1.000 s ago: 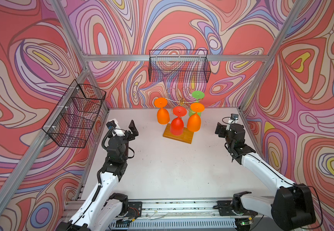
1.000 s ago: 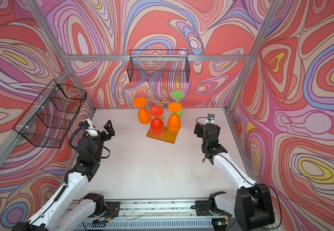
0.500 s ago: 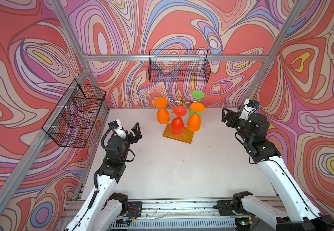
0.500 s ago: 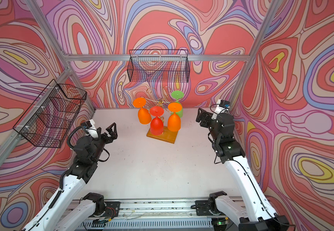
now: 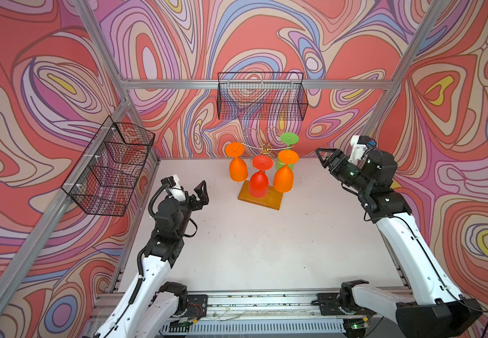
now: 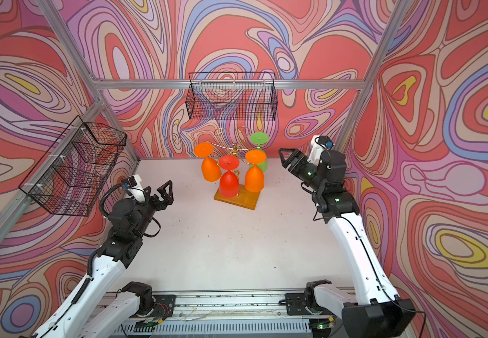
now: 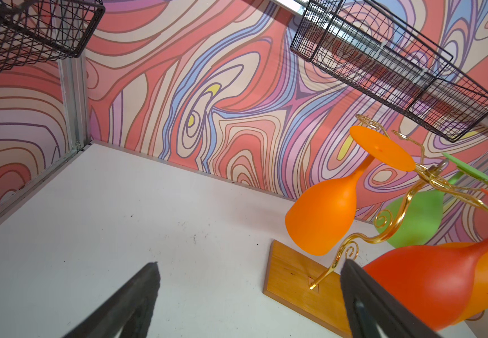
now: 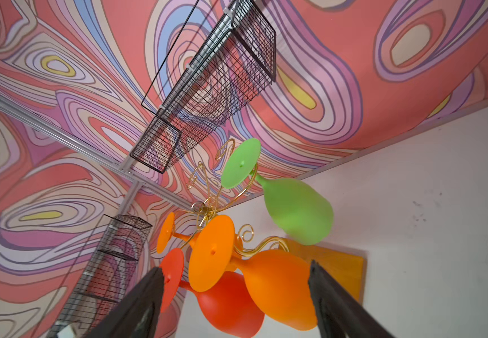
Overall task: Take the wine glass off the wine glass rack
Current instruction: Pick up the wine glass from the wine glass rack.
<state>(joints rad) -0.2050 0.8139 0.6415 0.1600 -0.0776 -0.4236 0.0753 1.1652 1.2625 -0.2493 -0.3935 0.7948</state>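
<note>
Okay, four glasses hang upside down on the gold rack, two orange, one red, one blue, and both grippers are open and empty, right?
Nearly. The fourth glass is green, not blue; the right wrist view shows it. The rest holds: two orange glasses and one red glass, all hanging upside down on the gold rack, left gripper and right gripper open and empty.

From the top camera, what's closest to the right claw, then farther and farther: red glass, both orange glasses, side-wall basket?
From the right gripper:
1. orange glass, hanging on the gripper's side.
2. red glass, in the middle, at the front.
3. other orange glass, on the far side.
4. side-wall basket, on the opposite wall.
</note>
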